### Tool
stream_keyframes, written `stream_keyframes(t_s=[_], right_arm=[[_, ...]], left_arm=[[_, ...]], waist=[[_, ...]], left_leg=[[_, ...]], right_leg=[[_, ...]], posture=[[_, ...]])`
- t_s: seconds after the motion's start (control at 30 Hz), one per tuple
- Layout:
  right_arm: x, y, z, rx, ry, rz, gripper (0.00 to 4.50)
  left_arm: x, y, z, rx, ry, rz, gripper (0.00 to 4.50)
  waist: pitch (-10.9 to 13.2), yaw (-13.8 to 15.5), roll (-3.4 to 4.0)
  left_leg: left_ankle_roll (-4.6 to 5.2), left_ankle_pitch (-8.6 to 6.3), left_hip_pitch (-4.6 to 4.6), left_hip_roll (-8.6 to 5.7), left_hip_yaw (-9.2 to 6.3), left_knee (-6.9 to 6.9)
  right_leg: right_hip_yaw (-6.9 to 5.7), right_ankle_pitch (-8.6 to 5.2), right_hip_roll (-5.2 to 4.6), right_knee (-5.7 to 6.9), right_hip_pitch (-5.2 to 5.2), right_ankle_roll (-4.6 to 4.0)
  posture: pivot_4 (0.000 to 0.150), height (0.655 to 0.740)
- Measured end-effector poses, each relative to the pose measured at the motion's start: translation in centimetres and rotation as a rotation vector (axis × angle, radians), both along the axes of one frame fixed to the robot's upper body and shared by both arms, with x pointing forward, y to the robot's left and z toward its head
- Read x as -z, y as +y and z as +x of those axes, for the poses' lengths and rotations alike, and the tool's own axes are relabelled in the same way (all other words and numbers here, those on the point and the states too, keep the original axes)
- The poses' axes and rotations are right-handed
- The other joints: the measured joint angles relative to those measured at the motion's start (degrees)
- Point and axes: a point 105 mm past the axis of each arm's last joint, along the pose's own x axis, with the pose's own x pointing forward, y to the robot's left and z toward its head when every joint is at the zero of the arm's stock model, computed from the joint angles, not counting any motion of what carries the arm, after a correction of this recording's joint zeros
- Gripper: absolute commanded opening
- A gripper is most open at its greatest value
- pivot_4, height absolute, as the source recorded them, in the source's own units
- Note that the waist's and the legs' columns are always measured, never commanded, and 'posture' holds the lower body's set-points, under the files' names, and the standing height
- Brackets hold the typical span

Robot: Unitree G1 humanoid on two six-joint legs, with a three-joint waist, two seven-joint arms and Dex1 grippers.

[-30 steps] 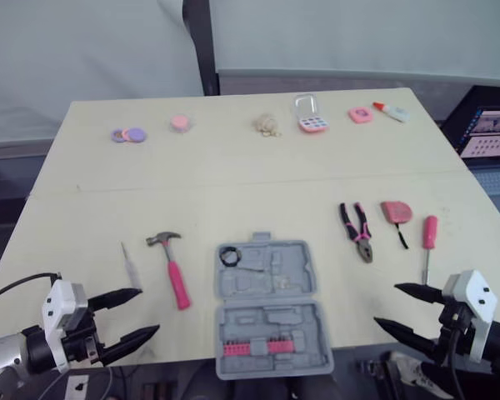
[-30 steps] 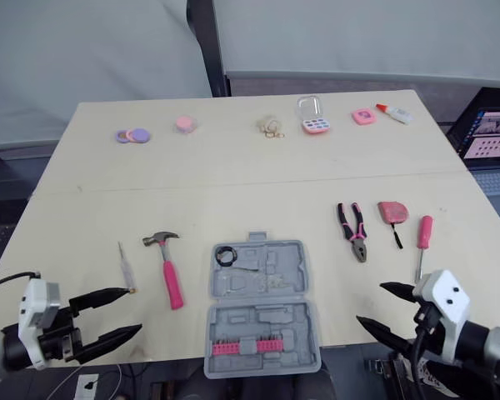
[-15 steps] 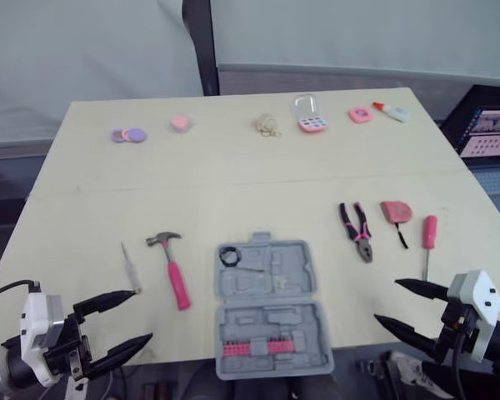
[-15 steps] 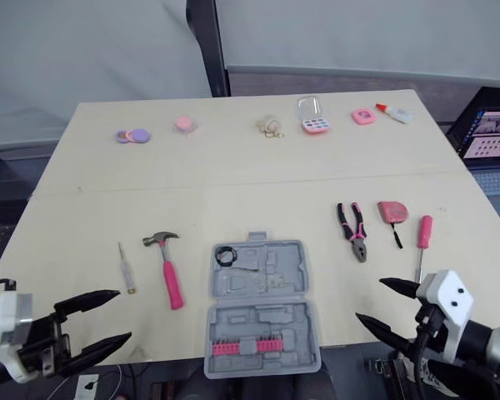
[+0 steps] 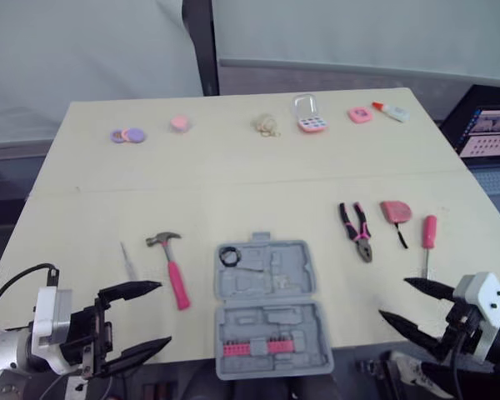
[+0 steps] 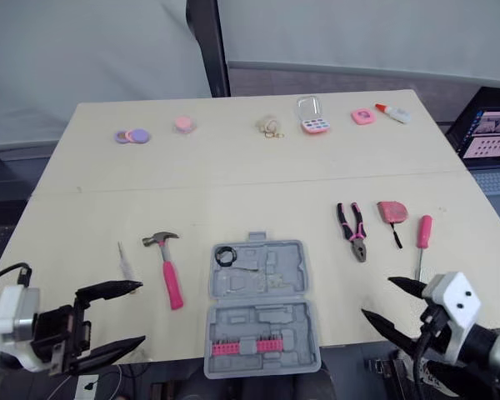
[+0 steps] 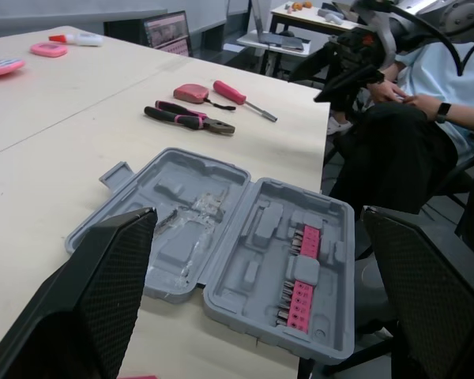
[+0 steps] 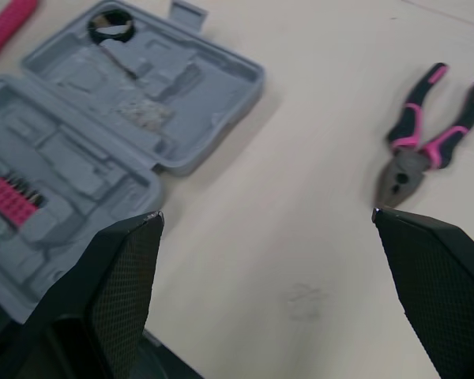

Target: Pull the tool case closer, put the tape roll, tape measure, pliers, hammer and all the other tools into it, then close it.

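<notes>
Grey case [image 5: 269, 307], pink hammer [image 5: 175, 273] grip

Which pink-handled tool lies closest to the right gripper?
The screwdriver, the rightmost tool; its shaft points toward the right gripper. The pliers lie farther off, and the hammer is beyond the case.

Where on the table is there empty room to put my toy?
The wide bare band between the far row of small things and the tool case. Also between tool case and pliers. Crowded around pliers, tape measure and screwdriver.

Glue tube [image 5: 392, 111], pink palette case [image 5: 312, 123] at far edge; laptop screen [image 5: 489, 133] at right
</notes>
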Motion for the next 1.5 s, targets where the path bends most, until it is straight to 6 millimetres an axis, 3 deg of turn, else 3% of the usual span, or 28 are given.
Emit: stream_keyframes(t_s=[0.17, 0.37, 0.7, 1.17, 1.5], right_arm=[[-0.5, -2.7, 3.2, 0.192, -0.021, -0.046, 4.50], [0.9, -4.5, 6.4, 0.311, 0.157, -0.034, 4.50], [0.5, -5.1, 12.1, 0.380, 0.231, 0.023, 4.50], [2.3, -6.5, 16.4, 0.469, 0.291, -0.008, 4.50], [3.8, -6.8, 18.1, 0.497, 0.321, -0.016, 4.50]], left_arm=[[-0.3, -0.8, 0.6, 0.051, -0.024, -0.002, 4.46], [-0.2, -1.0, 1.1, 0.055, -0.022, -0.013, 4.46], [0.3, -1.0, 0.9, 0.032, -0.008, -0.011, 4.46], [0.7, -1.3, 0.0, -0.015, -0.001, -0.011, 4.46], [0.8, -1.5, -0.6, -0.043, 0.001, -0.008, 4.46]], waist=[[0.0, 0.0, 0.01], [0.0, -0.1, 0.08], [0.0, -0.2, 0.10], [0.1, -0.8, 0.12], [0.1, -1.7, 0.17]], left_leg=[[0.00, 0.00, 0.00, -0.01, 0.10, 0.01], [0.01, 0.00, -0.02, 0.02, 0.24, 0.00], [0.00, 0.00, -0.06, 0.05, 0.29, 0.00], [0.00, 0.00, -0.10, 0.08, 0.38, 0.01], [-0.02, -0.01, -0.11, 0.13, 0.39, -0.02]], right_leg=[[0.03, 0.00, -0.01, 0.02, -0.06, 0.00], [0.01, 0.00, 0.00, 0.02, -0.12, 0.00], [-0.03, 0.01, -0.01, 0.03, -0.19, 0.01], [-0.12, 0.01, -0.01, 0.01, -0.21, 0.02], [-0.28, 0.01, -0.01, 0.00, -0.23, 0.02]], posture=[[0.150, 0.7400], [0.150, 0.7400], [0.150, 0.7400], [0.150, 0.7400], [0.150, 0.7400]])
